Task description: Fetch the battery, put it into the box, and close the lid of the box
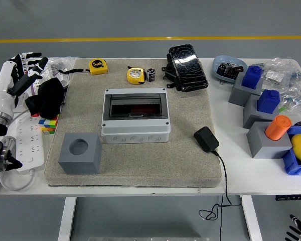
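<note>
The battery [151, 75] stands upright at the far side of the mat [190, 165], just beside a yellow tape [135, 75] and well apart from both hands. Nobody has picked it up yet. The box [135, 116] sits in the middle of the mat, near the robot, likely so it is easy to reach. Its dark lid [135, 106] looks down over the top, but I cannot tell if it is shut tight. The left hand [25, 70] is up at the left edge, over a black cloth [49, 96]. Its fingers are spread loose and hold nothing. It looks like it is not yet going for the battery. Of the right hand [297, 232], only dark fingertips show in the bottom right corner, so I cannot tell how it is held. A second tape [98, 66] has a mark on it, too small to read. The battery's label is too small too.
</note>
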You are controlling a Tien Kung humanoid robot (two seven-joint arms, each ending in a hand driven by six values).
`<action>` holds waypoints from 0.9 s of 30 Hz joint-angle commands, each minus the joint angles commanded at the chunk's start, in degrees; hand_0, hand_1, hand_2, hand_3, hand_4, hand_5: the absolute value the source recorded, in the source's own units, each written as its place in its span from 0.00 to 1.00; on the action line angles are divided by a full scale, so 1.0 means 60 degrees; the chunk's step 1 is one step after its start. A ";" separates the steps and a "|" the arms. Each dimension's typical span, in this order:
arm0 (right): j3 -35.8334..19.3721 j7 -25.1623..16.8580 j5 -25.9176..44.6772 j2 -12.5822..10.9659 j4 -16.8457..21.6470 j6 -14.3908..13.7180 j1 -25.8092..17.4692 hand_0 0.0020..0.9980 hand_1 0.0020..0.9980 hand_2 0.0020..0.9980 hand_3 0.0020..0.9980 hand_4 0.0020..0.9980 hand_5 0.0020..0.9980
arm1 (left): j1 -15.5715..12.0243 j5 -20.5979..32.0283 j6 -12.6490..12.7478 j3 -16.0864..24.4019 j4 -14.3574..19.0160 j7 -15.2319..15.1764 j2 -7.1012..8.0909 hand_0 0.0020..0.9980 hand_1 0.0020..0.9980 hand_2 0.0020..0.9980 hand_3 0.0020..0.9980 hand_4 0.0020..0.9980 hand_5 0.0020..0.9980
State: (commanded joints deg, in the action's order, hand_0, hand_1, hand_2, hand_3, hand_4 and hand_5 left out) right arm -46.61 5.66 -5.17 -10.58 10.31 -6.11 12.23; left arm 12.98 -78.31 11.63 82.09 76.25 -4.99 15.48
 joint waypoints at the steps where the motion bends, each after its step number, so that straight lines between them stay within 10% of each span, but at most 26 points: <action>1: -0.0015 0.0002 -0.0013 0.0005 0.0000 -0.0001 0.0001 0.62 0.68 0.66 0.55 0.92 0.50 | 0.0004 0.0003 0.0000 -0.0007 0.0001 -0.0003 0.0001 0.43 0.59 0.61 0.68 1.00 0.69; 27: -0.0026 0.0020 -0.0003 0.0011 0.0000 -0.0016 0.0031 0.62 0.68 0.66 0.55 0.92 0.50 | -0.0006 0.0039 -0.0037 -0.0040 0.0007 -0.0025 0.0017 0.42 0.58 0.61 0.68 1.00 0.68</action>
State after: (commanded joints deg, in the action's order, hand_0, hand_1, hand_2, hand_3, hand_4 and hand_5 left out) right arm -46.76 5.78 -5.19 -10.51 10.31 -6.21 12.42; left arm 12.95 -78.07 11.40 81.85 76.30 -5.14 15.58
